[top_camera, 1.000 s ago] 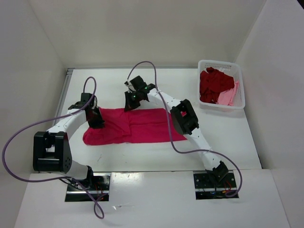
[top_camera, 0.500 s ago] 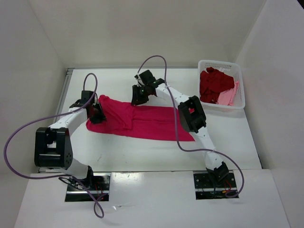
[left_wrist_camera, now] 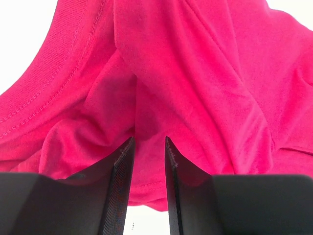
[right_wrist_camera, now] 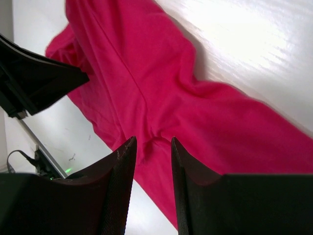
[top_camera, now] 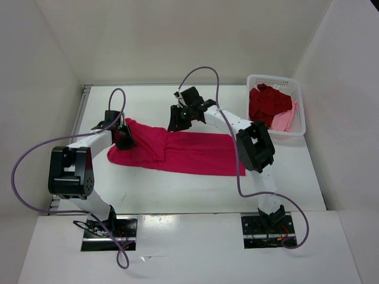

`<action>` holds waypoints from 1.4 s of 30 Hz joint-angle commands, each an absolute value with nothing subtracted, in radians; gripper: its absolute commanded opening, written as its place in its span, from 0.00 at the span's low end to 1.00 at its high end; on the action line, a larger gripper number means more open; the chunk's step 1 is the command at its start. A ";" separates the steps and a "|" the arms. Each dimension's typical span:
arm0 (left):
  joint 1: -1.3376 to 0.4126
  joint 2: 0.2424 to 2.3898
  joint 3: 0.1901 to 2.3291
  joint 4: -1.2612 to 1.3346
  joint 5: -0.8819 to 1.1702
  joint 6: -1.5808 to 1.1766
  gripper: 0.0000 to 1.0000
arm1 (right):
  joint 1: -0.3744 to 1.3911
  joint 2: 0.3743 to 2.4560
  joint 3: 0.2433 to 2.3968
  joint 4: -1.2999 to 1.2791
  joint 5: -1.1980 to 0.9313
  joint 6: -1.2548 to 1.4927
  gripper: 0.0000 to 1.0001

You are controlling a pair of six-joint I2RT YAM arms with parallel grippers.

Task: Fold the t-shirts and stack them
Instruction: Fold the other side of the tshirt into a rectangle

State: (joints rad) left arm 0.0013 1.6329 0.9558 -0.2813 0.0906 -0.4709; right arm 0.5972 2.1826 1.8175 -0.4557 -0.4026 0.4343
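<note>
A crimson-magenta t-shirt point(top_camera: 189, 152) lies stretched across the table, its left end bunched up. My left gripper point(top_camera: 124, 139) is at that bunched end. In the left wrist view its jaws point(left_wrist_camera: 148, 139) stand apart, with the shirt's point(left_wrist_camera: 195, 88) folds and hem showing in the gap. My right gripper point(top_camera: 176, 123) hovers at the shirt's far edge near the middle. The right wrist view shows it point(right_wrist_camera: 152, 139) open over a small pucker of the cloth point(right_wrist_camera: 161, 88). A darker red t-shirt point(top_camera: 266, 105) and a light pink one point(top_camera: 284, 120) lie in the basket.
The white perforated basket point(top_camera: 301, 112) stands at the back right corner, against the right wall. White walls close in the table point(top_camera: 177, 189) on the left, back and right. Purple cables loop above both arms.
The shirt lies much as it did a moment ago, its left end still heaped. Both grippers have moved back a little and opened their jaws.
</note>
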 commanded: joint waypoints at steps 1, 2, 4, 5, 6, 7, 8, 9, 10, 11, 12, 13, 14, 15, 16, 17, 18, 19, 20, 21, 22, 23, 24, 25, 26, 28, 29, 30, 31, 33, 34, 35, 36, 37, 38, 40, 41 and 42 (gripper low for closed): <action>0.002 1.667 0.986 -0.244 0.089 -0.449 0.36 | 0.583 2.105 1.764 -0.390 -0.390 0.443 0.40; 0.002 1.667 0.986 -0.244 0.089 -0.449 0.36 | 0.572 2.105 1.752 -0.390 -0.390 0.443 0.40; 0.002 1.677 0.977 -0.253 0.077 -0.449 0.32 | 0.563 2.095 1.743 -0.381 -0.390 0.443 0.40; 0.002 1.677 0.977 -0.253 0.077 -0.449 0.27 | 0.563 2.086 1.743 -0.380 -0.390 0.443 0.40; 0.002 1.668 0.977 -0.253 0.077 -0.449 0.25 | 0.554 2.086 1.732 -0.380 -0.390 0.443 0.40; 0.002 1.667 0.977 -0.253 0.077 -0.449 0.23 | 0.554 2.086 1.732 -0.380 -0.390 0.443 0.41; 0.002 1.642 0.977 -0.253 0.077 -0.449 0.21 | 0.554 2.086 1.721 -0.380 -0.381 0.443 0.41; 0.002 1.631 0.977 -0.253 0.065 -0.449 0.17 | 0.543 2.097 1.712 -0.371 -0.380 0.443 0.41; 0.002 1.612 0.977 -0.253 0.064 -0.459 0.16 | 0.543 2.108 1.712 -0.371 -0.371 0.434 0.41; 0.002 1.612 0.977 -0.265 0.064 -0.459 0.15 | 0.543 2.108 1.698 -0.371 -0.371 0.434 0.41; 0.002 1.596 0.977 -0.285 0.064 -0.468 0.12 | 0.534 2.120 1.686 -0.361 -0.371 0.434 0.41; 0.002 1.576 0.977 -0.296 0.052 -0.468 0.11 | 0.534 2.120 1.686 -0.360 -0.371 0.434 0.41; 0.002 1.554 0.986 -0.317 0.052 -0.477 0.09 | 0.525 2.129 1.686 -0.360 -0.371 0.434 0.41; 0.002 1.545 0.986 -0.334 0.052 -0.477 0.09 | 0.525 2.129 1.686 -0.360 -0.371 0.434 0.41; 0.002 1.534 0.997 -0.350 0.040 -0.488 0.08 | 0.525 2.129 1.686 -0.360 -0.371 0.434 0.41; 0.002 1.511 0.997 -0.371 0.029 -0.488 0.08 | 0.525 2.138 1.686 -0.360 -0.359 0.434 0.41; 0.002 1.500 0.997 -0.382 0.020 -0.488 0.06 | 0.514 2.147 1.686 -0.360 -0.359 0.434 0.41; 0.002 1.491 0.997 -0.393 0.008 -0.488 0.05 | 0.505 2.148 1.674 -0.360 -0.359 0.434 0.41; 0.002 1.480 0.997 -0.405 -0.004 -0.488 0.05 | 0.505 2.148 1.663 -0.348 -0.359 0.434 0.41; 0.002 1.480 0.997 -0.405 -0.005 -0.477 0.03 | 0.505 2.148 1.642 -0.339 -0.359 0.434 0.41; 0.002 1.480 0.983 -0.405 -0.005 -0.477 0.03 | 0.496 2.148 1.641 -0.330 -0.359 0.434 0.41; 0.002 1.506 0.974 -0.394 -0.005 -0.477 0.03 | 0.495 2.148 1.629 -0.330 -0.368 0.434 0.41; 0.002 1.522 0.974 -0.394 -0.005 -0.477 0.03 | 0.495 2.148 1.629 -0.330 -0.368 0.434 0.41; 0.002 1.548 0.974 -0.385 -0.020 -0.477 0.03 | 0.495 2.148 1.629 -0.330 -0.368 0.434 0.41; 0.002 1.548 0.974 -0.385 -0.032 -0.477 0.03 | 0.495 2.148 1.629 -0.330 -0.377 0.434 0.41; 0.011 1.571 0.974 -0.396 -0.053 -0.466 0.03 | 0.495 2.137 1.620 -0.330 -0.368 0.434 0.41; 0.011 1.571 0.974 -0.405 -0.054 -0.466 0.03 | 0.495 2.128 1.620 -0.330 -0.368 0.434 0.41; 0.011 1.571 0.983 -0.414 -0.064 -0.466 0.03 | 0.495 2.128 1.620 -0.330 -0.368 0.434 0.41; 0.011 1.580 0.983 -0.428 -0.077 -0.466 0.03 | 0.495 2.128 1.620 -0.330 -0.359 0.434 0.41; 0.020 1.609 0.995 -0.472 -0.109 -0.457 0.03 | 0.495 2.137 1.611 -0.330 -0.348 0.443 0.41; 0.020 1.620 0.996 -0.482 -0.123 -0.457 0.03 | 0.495 2.137 1.611 -0.330 -0.348 0.455 0.41; 0.020 1.629 0.996 -0.494 -0.133 -0.457 0.03 | 0.485 2.137 1.611 -0.330 -0.348 0.456 0.41; 0.020 1.638 1.005 -0.494 -0.133 -0.457 0.03 | 0.485 2.137 1.611 -0.321 -0.348 0.465 0.41; 0.020 1.638 1.005 -0.494 -0.133 -0.448 0.03 | 0.485 2.137 1.602 -0.321 -0.348 0.465 0.41; 0.020 1.638 1.005 -0.494 -0.144 -0.448 0.03 | 0.476 2.137 1.601 -0.321 -0.336 0.465 0.41; 0.029 1.628 1.014 -0.514 -0.164 -0.448 0.03 | 0.476 2.137 1.592 -0.321 -0.313 0.465 0.41; 0.029 1.608 1.025 -0.525 -0.164 -0.448 0.03 | 0.465 2.137 1.592 -0.321 -0.313 0.465 0.41; 0.029 1.599 1.025 -0.534 -0.155 -0.448 0.03 | 0.465 2.137 1.580 -0.321 -0.301 0.465 0.41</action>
